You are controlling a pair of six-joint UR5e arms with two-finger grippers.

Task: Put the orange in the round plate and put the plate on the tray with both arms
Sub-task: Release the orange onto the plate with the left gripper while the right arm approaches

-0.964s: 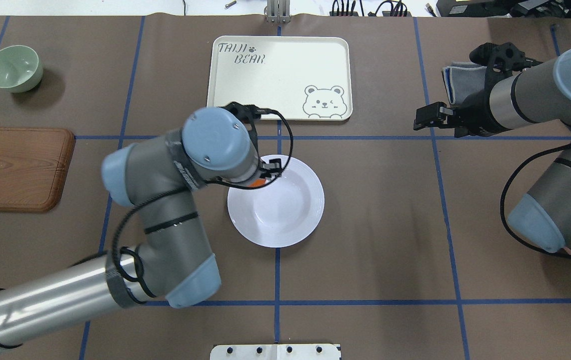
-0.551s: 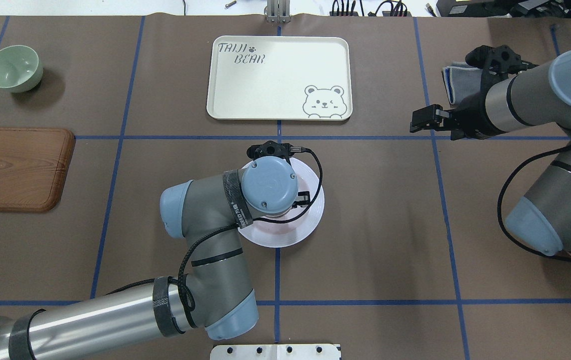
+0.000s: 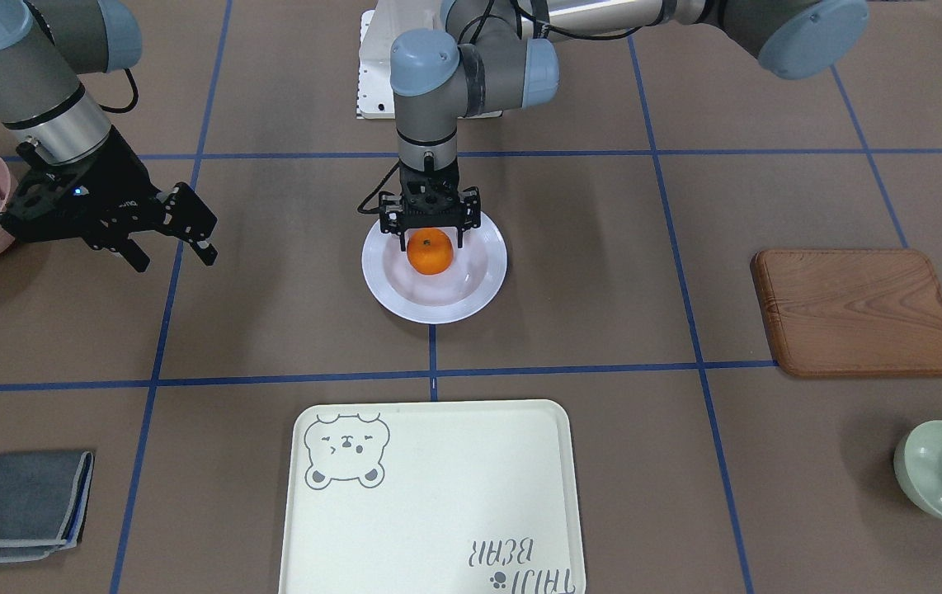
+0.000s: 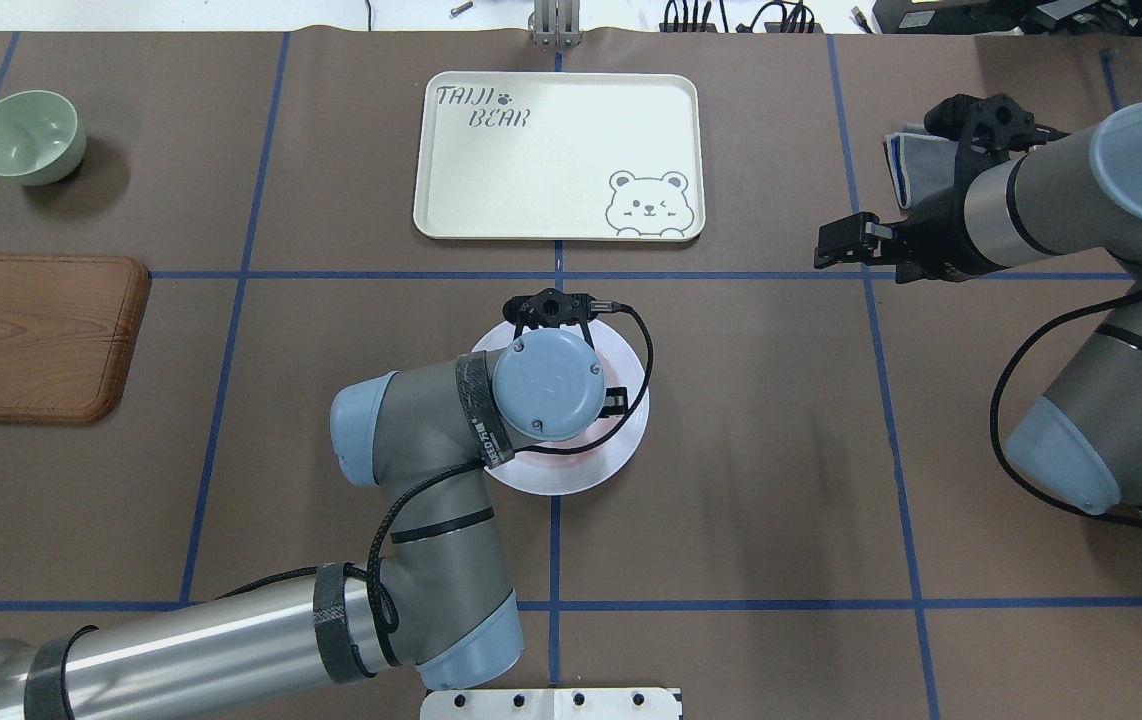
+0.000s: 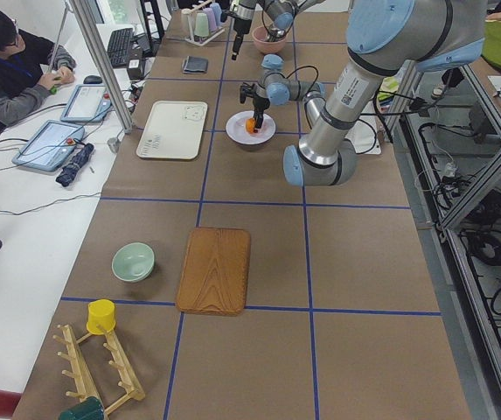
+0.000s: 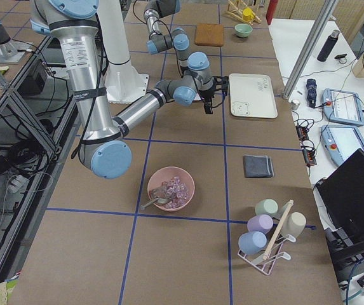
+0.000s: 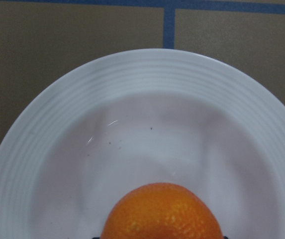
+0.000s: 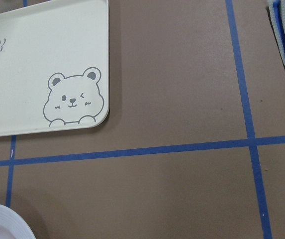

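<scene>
Hanging straight down over the round plate (image 3: pixel 481 285), the left gripper (image 3: pixel 430 240) was opening to let go of the orange (image 3: pixel 430 252), the fruit resting in the middle of the white well. The plate sat on the table (image 3: pixel 644 313) close to a crossing of the blue tape lines (image 3: pixel 431 367), and the tray (image 3: pixel 438 487) lay bare on the side away from the robot, near the plate but apart from it. The right gripper (image 3: pixel 177 257) hung off to the side, well apart from the plate, its jaws spread wide with nothing between them. The step in hand looked to be setting the fruit down. To do it well, the orange would want to rest on the flat of the well, not on the sloped wall, since a round fruit let go on a slope or from a height would likely roll toward the ribbed rim. The jaws should part only a little and then rise straight up, so that neither side dragged the fruit along. After that the plate's rim would call for one gripper on each opposite side, and the plate kept level on the way to the tray.
</scene>
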